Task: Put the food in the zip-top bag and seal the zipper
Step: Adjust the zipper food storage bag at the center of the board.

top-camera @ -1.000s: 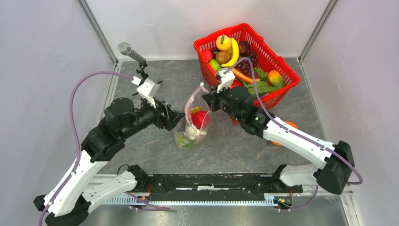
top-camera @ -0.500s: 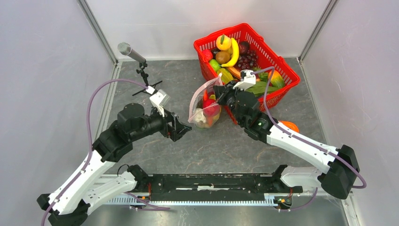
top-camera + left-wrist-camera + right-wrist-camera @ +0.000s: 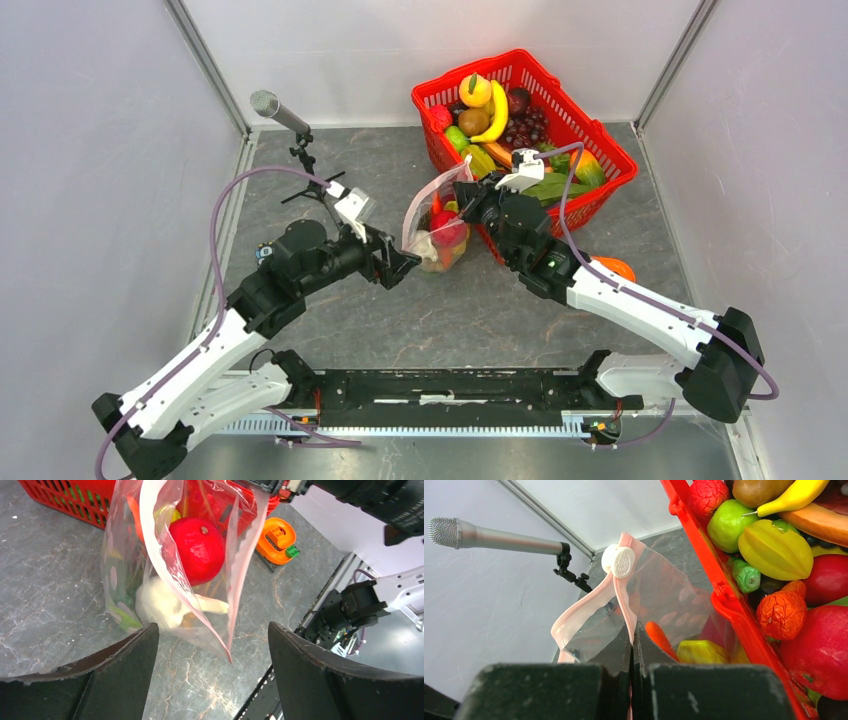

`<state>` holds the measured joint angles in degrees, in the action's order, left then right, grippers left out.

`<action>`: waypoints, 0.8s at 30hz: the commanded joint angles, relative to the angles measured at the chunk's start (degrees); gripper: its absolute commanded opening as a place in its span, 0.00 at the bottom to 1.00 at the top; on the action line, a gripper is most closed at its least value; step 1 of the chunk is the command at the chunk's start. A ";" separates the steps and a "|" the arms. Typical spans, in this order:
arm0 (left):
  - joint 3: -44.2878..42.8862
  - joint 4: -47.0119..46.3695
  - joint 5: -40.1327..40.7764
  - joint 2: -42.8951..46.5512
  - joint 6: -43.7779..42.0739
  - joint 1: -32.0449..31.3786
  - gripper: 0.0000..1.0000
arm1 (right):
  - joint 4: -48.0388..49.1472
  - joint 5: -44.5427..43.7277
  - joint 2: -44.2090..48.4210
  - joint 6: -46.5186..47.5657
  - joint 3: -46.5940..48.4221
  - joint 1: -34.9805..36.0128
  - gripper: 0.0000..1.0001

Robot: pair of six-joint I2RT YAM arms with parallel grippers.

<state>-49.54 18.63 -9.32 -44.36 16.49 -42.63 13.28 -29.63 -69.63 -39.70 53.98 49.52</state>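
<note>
So, starting at the far left: a grey mesh-headed microphone [image 3: 278, 110] sits on a little black stand near the back corner of the dark grey stone-look surface [image 3: 480, 320]. The left arm [image 3: 215, 340] reaches in toward the middle, and its jaws are spread wide with nothing between them. In the left wrist view the two dark fingers [image 3: 115, 675] frame the bag from either side without touching it.

The clear plastic zip-top bag with pinkish-brown dots [image 3: 432, 225] is just beyond those jaws, held up by its top edge, right beside the near-left wall of the basket. Its bottom sags down at the surface, but I can't tell if it's actually resting there. Inside you can see a glossy red round fruit [image 3: 196, 547], a white garlic bulb with green bits [image 3: 160, 605] under it, an orange carrot [image 3: 661, 637] and something yellow [image 3: 701, 652].

The right arm [image 3: 620, 295] comes in from the right, and its jaws are pinched tight on the narrow pale pink zipper strip [image 3: 624, 605]. A round white slider [image 3: 619, 561] sits on the strip just above the pinch. The mouth gapes open to the left of it.

Further right is the red plastic mesh basket [image 3: 600, 150], piled with toy fruit and veg. An orange plastic piece [image 3: 612, 268] lies on the surface near the right arm.
</note>
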 commanded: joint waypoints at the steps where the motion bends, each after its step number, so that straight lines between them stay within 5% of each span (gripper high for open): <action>1: -0.36 -6.20 0.26 -3.08 -3.34 -0.26 0.84 | 5.02 -0.82 2.06 0.59 1.09 0.24 0.00; 10: 1.85 -12.69 2.87 -5.17 -1.46 -0.26 0.72 | 5.06 0.52 2.31 0.86 0.87 0.22 0.00; 24: 4.02 -11.48 1.95 -2.23 -1.25 -0.28 0.17 | 4.65 0.12 2.92 3.92 0.86 0.23 0.00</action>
<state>-46.00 7.16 -8.49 -50.13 15.79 -42.68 13.28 -28.73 -68.99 -37.74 53.91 49.67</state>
